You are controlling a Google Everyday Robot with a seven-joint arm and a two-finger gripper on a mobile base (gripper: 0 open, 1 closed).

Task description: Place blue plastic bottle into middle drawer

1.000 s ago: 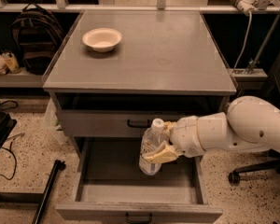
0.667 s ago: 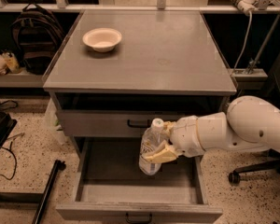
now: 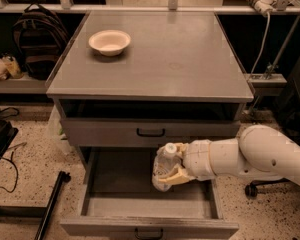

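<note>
The blue plastic bottle [image 3: 164,168] is clear with a white cap and stands upright, held inside the open middle drawer [image 3: 115,204]. My gripper [image 3: 172,176] comes in from the right on a white arm and is shut on the bottle's body. The bottle sits over the right half of the drawer's bare grey floor, near the back. I cannot tell whether its base touches the floor. The drawer is pulled out wide, with a dark handle [image 3: 149,232] on its front.
A shallower closed drawer front with a black handle [image 3: 150,132] is right above the bottle. A white bowl [image 3: 109,41] sits on the cabinet top [image 3: 180,59] at the back left. A backpack [image 3: 34,39] is to the left, a black pole [image 3: 50,206] lies on the floor.
The bottle and gripper have sunk slightly lower into the drawer. Nothing else has moved.
</note>
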